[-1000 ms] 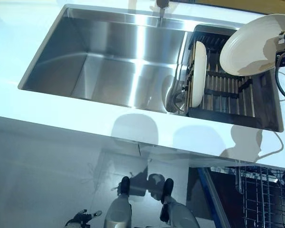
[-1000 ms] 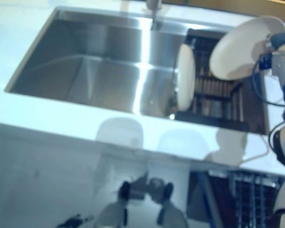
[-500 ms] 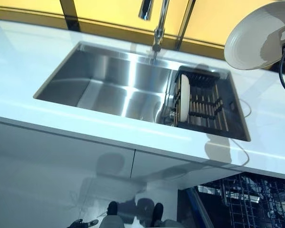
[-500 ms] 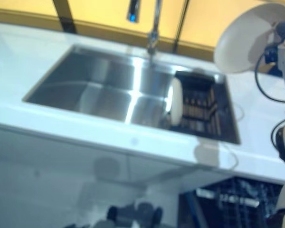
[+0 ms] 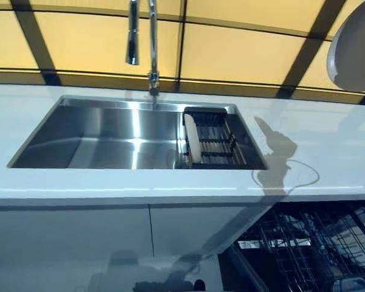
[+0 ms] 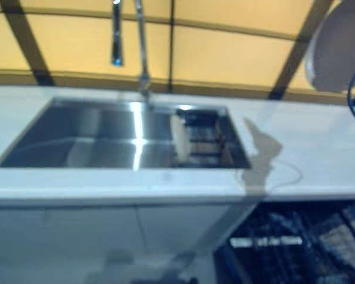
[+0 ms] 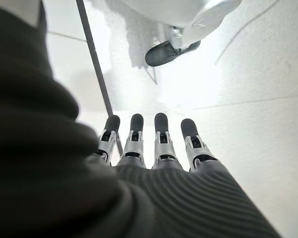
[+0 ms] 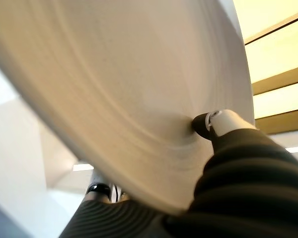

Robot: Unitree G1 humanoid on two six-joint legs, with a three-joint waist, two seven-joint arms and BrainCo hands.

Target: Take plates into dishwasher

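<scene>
A white countertop (image 5: pixel 328 161) runs across the head views, with a stainless steel sink (image 5: pixel 103 137) sunk into it and a tall faucet (image 5: pixel 147 42) rising behind the basin. Beyond the counter stands a yellow wall (image 5: pixel 231 55) crossed by dark bars. In the right end of the sink sits a dark drying rack (image 5: pixel 222 146), and one white plate in the rack (image 5: pixel 193 143) stands on edge at its left side. Below the counter's right part the open dishwasher rack (image 5: pixel 310 249) shows its dark wire basket, beside white cabinet fronts (image 5: pixel 109 243). At the upper right edge of the head views, a second white plate (image 5: pixel 356 52) is held up in the air, well apart from the sink and above the counter; the hand carrying it is cut off there. Only the right wrist view shows that grasp: the plate fills most of the picture, and the right hand (image 8: pixel 211 124) has its thumb tip pressed on the plate's face while fingers (image 8: pixel 99 190) show under its rim, pinching it. The left hand (image 7: pixel 154 144) appears only in its own wrist view, its fingers straight and side by side, holding nothing over a pale floor (image 7: pixel 248 114).
</scene>
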